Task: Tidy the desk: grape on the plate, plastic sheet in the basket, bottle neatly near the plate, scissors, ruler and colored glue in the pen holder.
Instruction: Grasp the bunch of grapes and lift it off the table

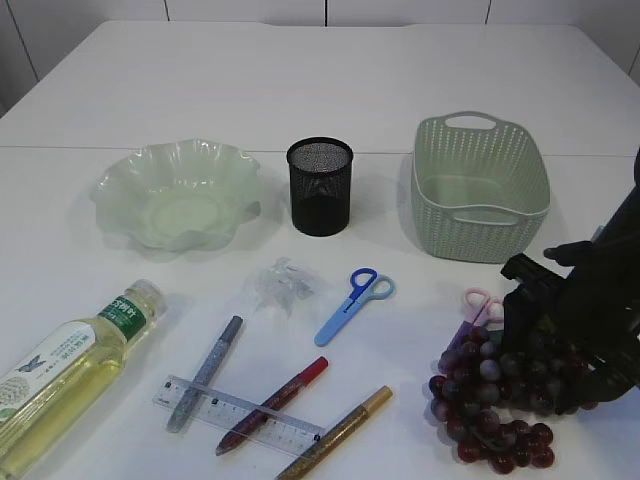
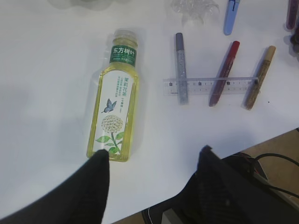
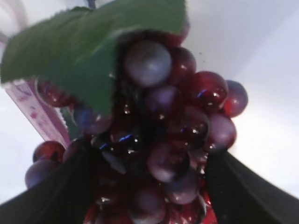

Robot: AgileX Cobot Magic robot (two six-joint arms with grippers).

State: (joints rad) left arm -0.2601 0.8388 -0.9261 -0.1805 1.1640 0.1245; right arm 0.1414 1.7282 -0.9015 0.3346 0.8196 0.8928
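The right end effector [image 3: 149, 186] stands with its jaws spread wide on either side of the grape [image 1: 492, 400] bunch, which lies on the counter [image 1: 330, 90] at the near right; from the wrist view the fingers [image 3: 60, 191] flank the lower berries without clearly pressing on them, so I judge nothing is gripped yet, though the close, blurred view leaves this uncertain. If the jaws shut on loose outer berries and not the core of the bunch, it may sag, swing or shed fruit on the way to the plate [image 1: 180, 195] at the far left. A pair of pink-handled scissors with purple blades lies touching the bunch's far side and could be dragged along or pinched with it. The carry path crosses the blue scissors [image 1: 353, 303] and the plastic sheet [image 1: 284, 283], so a low swing could knock them. The left end effector [image 2: 154, 182] hangs open and empty near the base of the bottle [image 2: 117, 98], which lies on its side at the near left and could roll if nudged; the ruler [image 2: 210, 86] rests across three glue pens [image 2: 181, 67] just right of it.
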